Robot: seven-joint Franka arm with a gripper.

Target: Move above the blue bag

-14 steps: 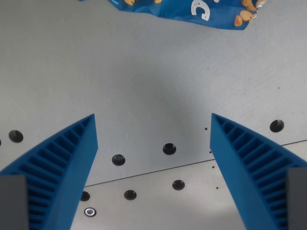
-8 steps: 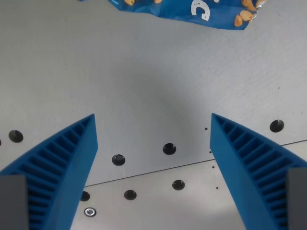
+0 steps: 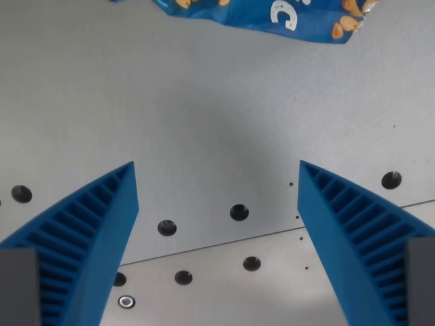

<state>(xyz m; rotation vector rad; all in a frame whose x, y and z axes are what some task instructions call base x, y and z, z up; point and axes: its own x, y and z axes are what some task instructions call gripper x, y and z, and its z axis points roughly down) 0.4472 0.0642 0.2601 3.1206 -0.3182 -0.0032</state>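
Claw point(image 3: 216, 170) hanging wide open over grey table point(image 3: 204, 115), two blue ribbed fingers point(image 3: 88, 231) spread far apart, gripping nothing. Blue bag point(image 3: 272, 17) lying well ahead of claw, beyond fingertips, cut off by top edge so probably only lower part showing. Dark round holes point(image 3: 238, 212) sitting in table between fingers. Bag not touching claw.

Blue bag point(image 3: 268, 19), glossy and crinkled, printed with orange snack pieces and part of a white letter, lying flat, only its lower edge in view, well ahead of the claw point(image 3: 217, 178), slightly toward the wrist view's right
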